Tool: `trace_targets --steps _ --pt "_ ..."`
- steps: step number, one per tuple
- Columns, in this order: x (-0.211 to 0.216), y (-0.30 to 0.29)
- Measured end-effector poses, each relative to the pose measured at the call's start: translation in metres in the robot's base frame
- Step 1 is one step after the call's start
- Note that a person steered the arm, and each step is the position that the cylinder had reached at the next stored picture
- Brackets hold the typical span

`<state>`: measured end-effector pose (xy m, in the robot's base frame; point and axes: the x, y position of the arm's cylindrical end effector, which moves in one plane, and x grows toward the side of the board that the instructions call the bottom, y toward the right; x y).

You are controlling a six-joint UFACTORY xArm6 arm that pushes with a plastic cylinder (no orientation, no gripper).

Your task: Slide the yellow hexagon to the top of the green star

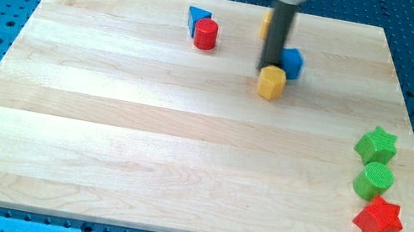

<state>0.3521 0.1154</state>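
The yellow hexagon [272, 83] is seen as a small, stubby six-sided block with a lighter top face and darker amber sides. It is placed on the pale wooden worktop [143, 139], a little toward the view's right of centre and in the upper part of the board. The end effector is a straight dark rod with nothing to open or close; my tip [269, 67] is set just above the hexagon toward the view's top, touching it or very nearly so.

A blue block [291, 63] is found just to the view's right of the rod, and its shape cannot be made out. A sliver of another yellow block [265, 24] is visible behind the rod, mostly hidden.

The green star [377, 146] lies well apart from the hexagon, near the worktop's right edge. Below it are lined up a green cylinder [374, 180] and a red star [378, 219]. Near the view's top, left of the rod, a red cylinder [206, 34] is set against a blue triangle [197, 19].

No writing, label or brand can be read anywhere.
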Motion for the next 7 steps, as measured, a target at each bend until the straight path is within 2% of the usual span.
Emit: trace_targets --steps 1,2,3,4,5,6,7 --pt "0.007 -0.044" --pt "0.022 -0.032" --pt "0.046 -0.063" --pt "0.062 -0.027" --pt "0.055 0.045" --pt "0.065 -0.032" --pt "0.081 0.010"
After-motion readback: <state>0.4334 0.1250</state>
